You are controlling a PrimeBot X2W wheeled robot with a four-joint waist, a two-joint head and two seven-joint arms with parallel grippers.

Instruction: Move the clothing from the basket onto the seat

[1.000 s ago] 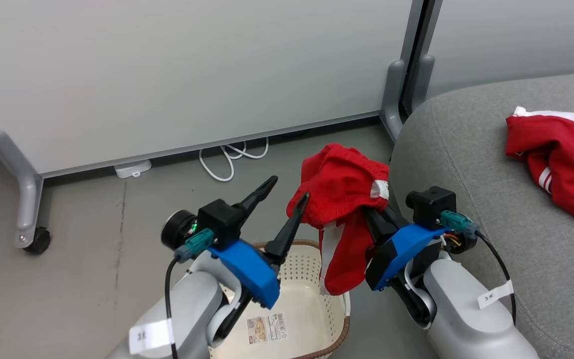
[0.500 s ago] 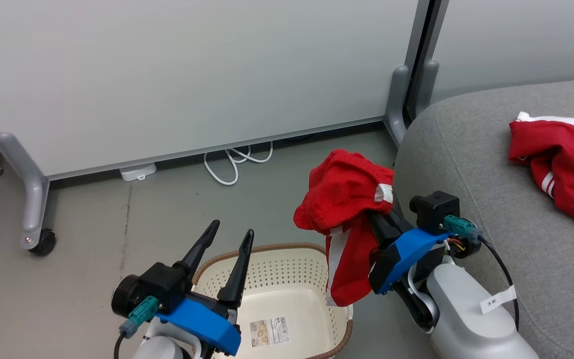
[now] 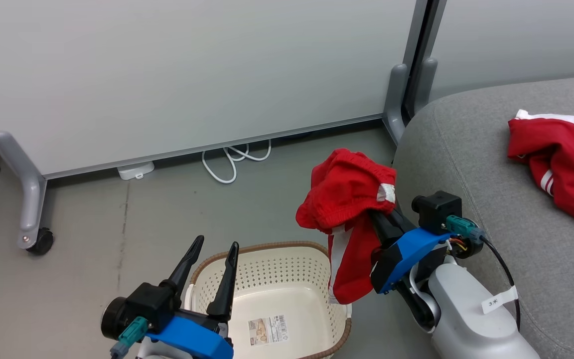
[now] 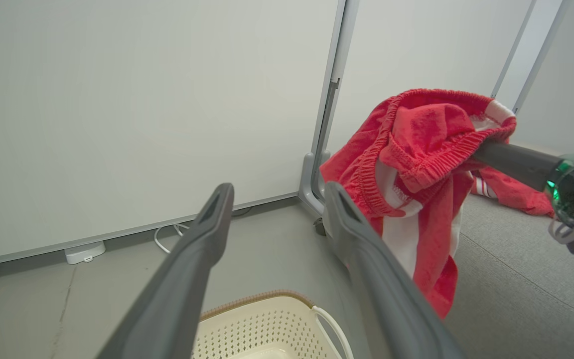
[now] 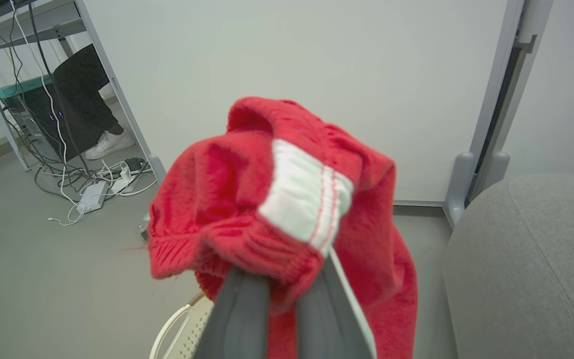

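Right claw (image 5: 279,291) clamped on clothing (image 5: 267,199), left claw (image 3: 215,244) spread empty, right wrist view adds a shoe (image 5: 109,143)

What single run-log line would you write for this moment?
right tool: shut on red garment | left tool: open, near basket | other garment: on seat

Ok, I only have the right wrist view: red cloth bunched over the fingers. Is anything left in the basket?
Observer: No. In the head view, the visible part of the basket holds just a label sticker.
Operator: Anything on the sofa yet?
Observer: Yes, a second red garment lies on the grey sofa cushion.
Operator: And the left end effector?
Observer: The left end effector is open and empty over the basket's left rim, not touching the held garment.
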